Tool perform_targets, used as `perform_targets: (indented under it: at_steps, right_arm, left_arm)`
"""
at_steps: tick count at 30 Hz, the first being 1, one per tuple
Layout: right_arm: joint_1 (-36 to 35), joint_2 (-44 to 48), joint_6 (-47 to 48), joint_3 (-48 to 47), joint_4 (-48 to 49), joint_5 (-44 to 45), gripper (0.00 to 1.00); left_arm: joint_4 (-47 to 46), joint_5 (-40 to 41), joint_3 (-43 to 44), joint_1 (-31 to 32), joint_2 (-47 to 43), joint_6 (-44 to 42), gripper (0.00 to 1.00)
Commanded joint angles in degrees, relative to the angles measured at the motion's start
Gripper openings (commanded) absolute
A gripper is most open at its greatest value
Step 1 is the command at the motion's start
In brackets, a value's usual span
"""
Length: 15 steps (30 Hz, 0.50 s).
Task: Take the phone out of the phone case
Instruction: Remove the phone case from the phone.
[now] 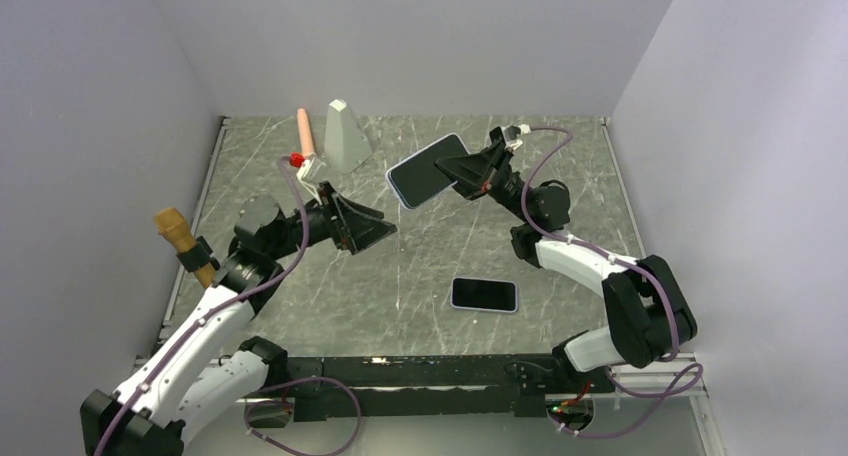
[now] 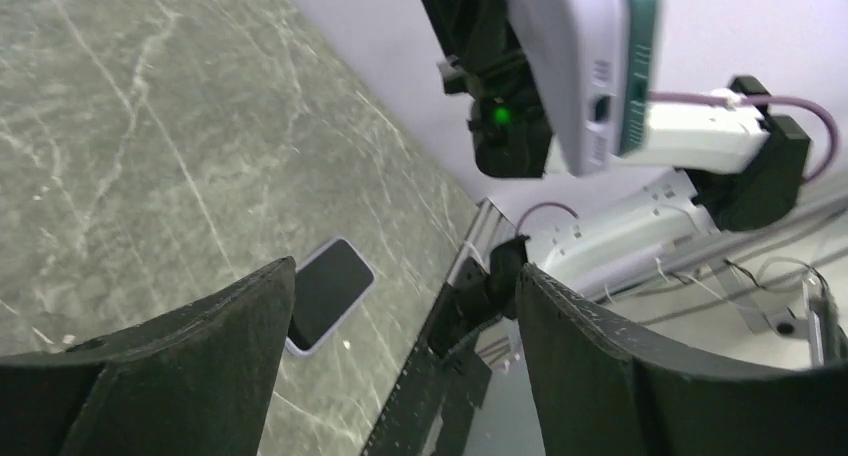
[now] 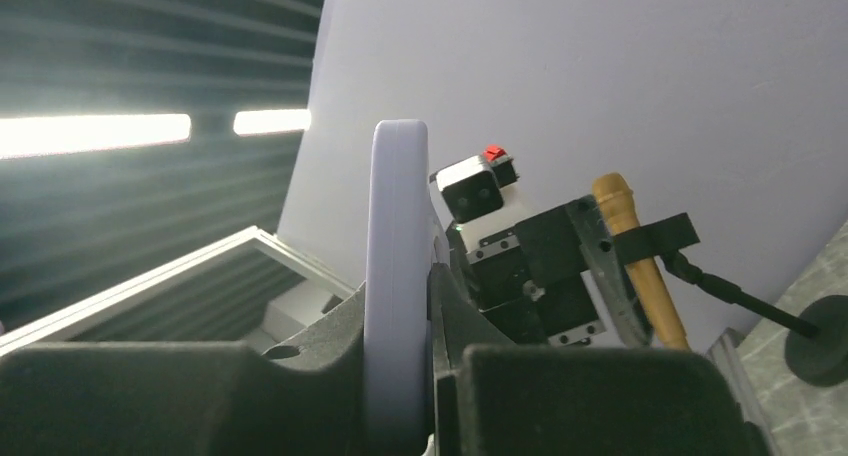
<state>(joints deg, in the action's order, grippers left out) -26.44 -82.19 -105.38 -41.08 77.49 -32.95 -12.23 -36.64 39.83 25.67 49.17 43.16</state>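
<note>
Top external view: your right jaws are clamped on the phone case [image 1: 425, 171], held tilted above the surface [image 1: 430, 266]. Your left jaws stand wide, empty. The phone [image 1: 484, 294] lies flat on the surface, well apart from the case.

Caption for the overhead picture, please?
Right gripper holds a lavender phone case aloft; a black phone lies on the table.

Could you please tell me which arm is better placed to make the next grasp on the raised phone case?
Left. The right claw is already shut on the phone case, holding it up off the table. The left claw is open and empty, sits close by and faces the case, so it is probably the one to grasp.
</note>
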Motion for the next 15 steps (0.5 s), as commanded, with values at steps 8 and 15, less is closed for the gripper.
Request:
perform_targets:
  at_steps: [8, 15]
  right_arm:
    - [0.3, 6.3, 12.3, -3.1, -4.2, -5.1, 0.0]
    - [0.2, 8.1, 13.8, -3.5, -6.8, -4.4, 0.0]
  left_arm:
    - [-3.3, -11.5, 7.4, 0.0, -6.2, 12.7, 0.81]
    - [-4.1, -8.3, 9.3, 0.1, -4.8, 14.7, 0.76]
